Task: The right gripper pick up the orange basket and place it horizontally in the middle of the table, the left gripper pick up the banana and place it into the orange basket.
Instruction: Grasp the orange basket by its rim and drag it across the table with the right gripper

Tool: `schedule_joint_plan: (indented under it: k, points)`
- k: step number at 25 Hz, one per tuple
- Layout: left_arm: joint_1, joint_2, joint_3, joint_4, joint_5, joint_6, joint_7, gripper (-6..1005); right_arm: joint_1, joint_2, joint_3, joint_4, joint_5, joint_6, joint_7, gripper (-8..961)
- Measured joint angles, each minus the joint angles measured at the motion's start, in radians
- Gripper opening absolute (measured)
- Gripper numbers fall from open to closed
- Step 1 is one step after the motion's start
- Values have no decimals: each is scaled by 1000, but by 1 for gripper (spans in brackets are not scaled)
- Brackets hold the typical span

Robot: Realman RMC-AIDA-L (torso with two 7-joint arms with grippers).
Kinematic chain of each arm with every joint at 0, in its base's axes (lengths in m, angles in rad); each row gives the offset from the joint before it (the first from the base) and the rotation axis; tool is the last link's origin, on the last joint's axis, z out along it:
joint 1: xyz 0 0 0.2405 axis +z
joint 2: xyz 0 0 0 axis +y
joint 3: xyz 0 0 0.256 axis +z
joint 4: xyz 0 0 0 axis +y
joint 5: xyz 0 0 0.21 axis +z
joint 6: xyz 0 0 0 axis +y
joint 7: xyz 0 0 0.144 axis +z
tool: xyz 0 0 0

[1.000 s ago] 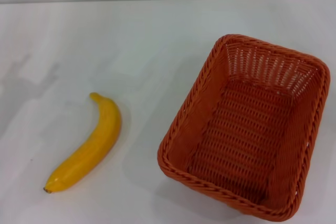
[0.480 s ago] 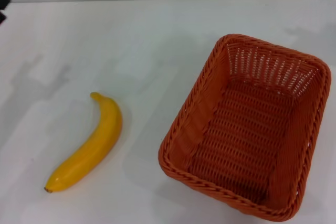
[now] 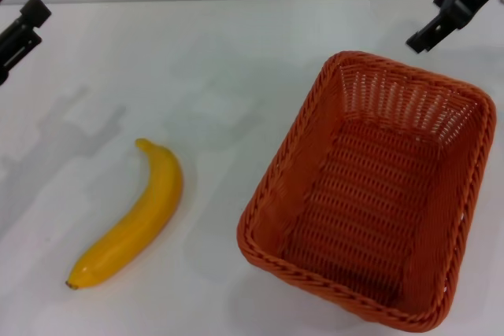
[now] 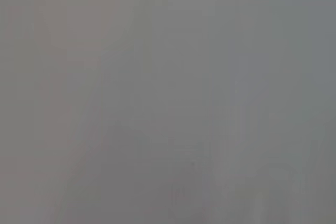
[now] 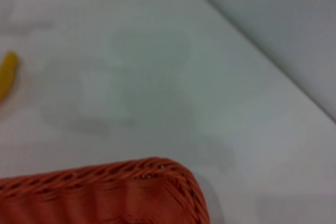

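Nearest me on the white desk (image 3: 236, 45), the banana (image 3: 130, 222) lies on my left and the orange basket (image 3: 370, 194) stands empty on my right, well apart. Farther off, my left gripper (image 3: 20, 33) hangs at the far left edge and my right gripper (image 3: 449, 9) above the basket's far corner; both are open.

Worktop (image 3: 236, 53): carried everything in view and ran back to a wall at the far edge.
Banana (image 3: 130, 218): lay flat on the worktop's left half, slanting from its near-left end up to its far-right end, well apart from the basket.
Basket (image 3: 272, 186): stood upright on the right half, mouth upward, its long side angled from near-left to far-right, nothing in it.
Left hand (image 3: 20, 33): was at the far-left edge, above the worktop, behind the banana and well apart from it.
Right hand (image 3: 449, 13): was at the far-right corner, behind the basket's far rim and near it, touching nothing.
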Motion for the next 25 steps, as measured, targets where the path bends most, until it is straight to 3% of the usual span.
schedule_joint_plan:
  k: [7,8,13,18,25]
  points:
    - [6,-3,-4,14,3,-2,30,846,81,13,-52,185,-93,-54,-2,856]
    - [11,-4,-6,14,1,-1,40,846,106,21,-76,255,-131,-85,-1,856]
    - [37,-4,-64,45,-7,9,87,845,166,43,-81,363,-217,-155,-1,856]
    - [41,-5,-169,110,-10,-1,129,845,222,38,-81,494,-237,-218,0,857]
    - [33,-2,-187,111,-10,9,147,846,217,42,-87,572,-247,-231,-3,857]
